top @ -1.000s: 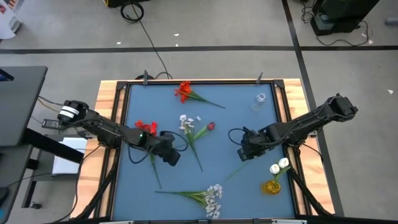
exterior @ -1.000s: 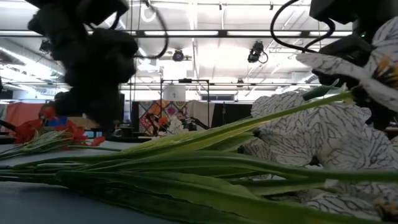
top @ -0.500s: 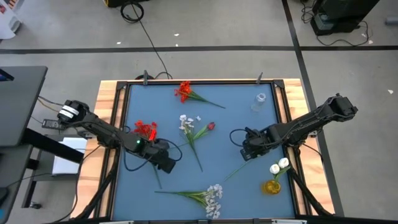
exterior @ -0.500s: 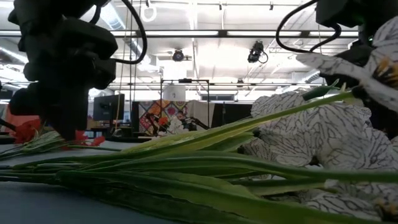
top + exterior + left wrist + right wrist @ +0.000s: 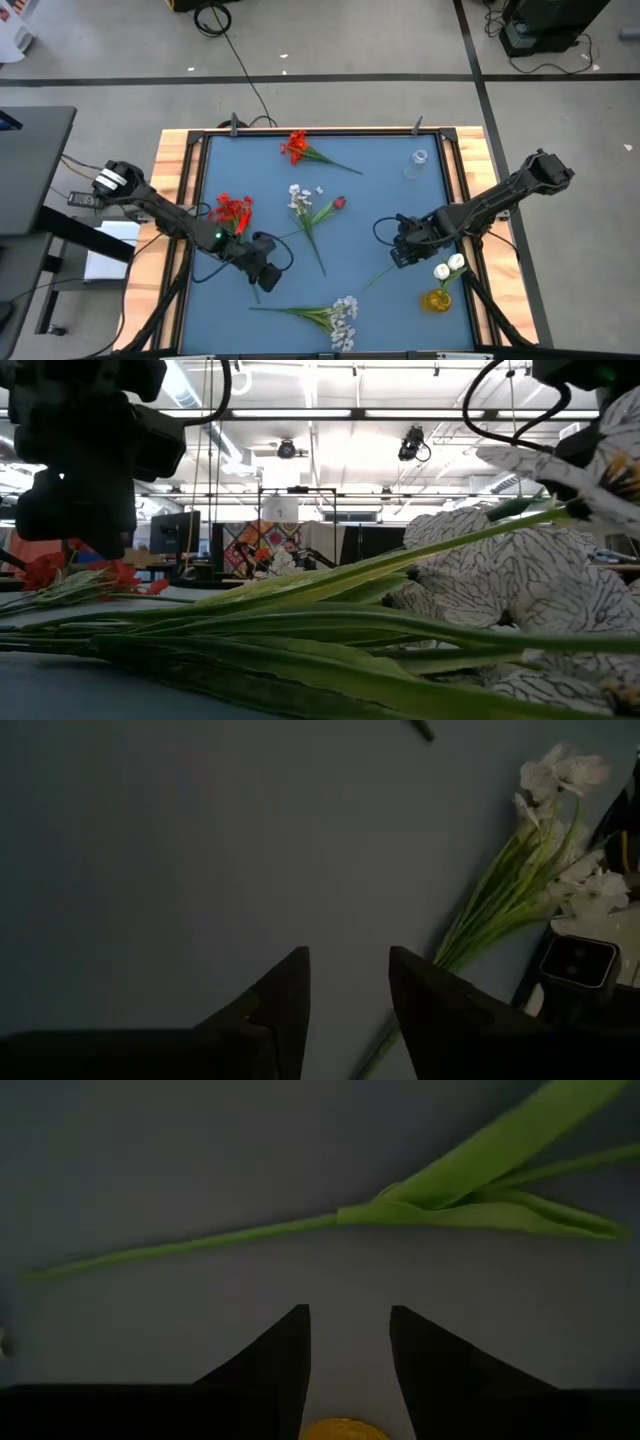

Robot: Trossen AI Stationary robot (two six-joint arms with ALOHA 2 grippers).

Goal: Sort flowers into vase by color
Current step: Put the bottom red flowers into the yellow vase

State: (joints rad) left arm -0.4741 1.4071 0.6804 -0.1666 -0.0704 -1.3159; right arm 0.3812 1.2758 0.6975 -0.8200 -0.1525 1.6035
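Observation:
My left gripper [image 5: 262, 276] [image 5: 348, 982] is open, low over the blue table. It hovers by the lower stem of a red bloom [image 5: 235, 210]. The spray of tiny white blossoms [image 5: 340, 315] [image 5: 545, 840] lies flat near the near edge. My right gripper [image 5: 400, 255] [image 5: 348, 1342] is open above a leafy green stem [image 5: 300, 1228] [image 5: 370, 281] lying on the table. Two white buds [image 5: 450, 266] show beside a yellow vase [image 5: 437, 298]; whether they stand in it I cannot tell. Another red bloom [image 5: 295, 147] lies by the far edge. White buds [image 5: 297, 195] and a dark red bud [image 5: 340, 203] lie mid-table.
A clear glass vase [image 5: 417, 163] stands near the far right corner. A raised black frame [image 5: 170, 190] borders the table. The stem of the mid-table white buds lies between the two grippers. In the low view the spray's stems and petals [image 5: 480, 590] fill the foreground.
My left gripper has moved toward the near edge, from beside the mid-table flowers down along the red bloom's stem. My right gripper has shifted slightly toward the near right corner. The flowers have stayed where they were.

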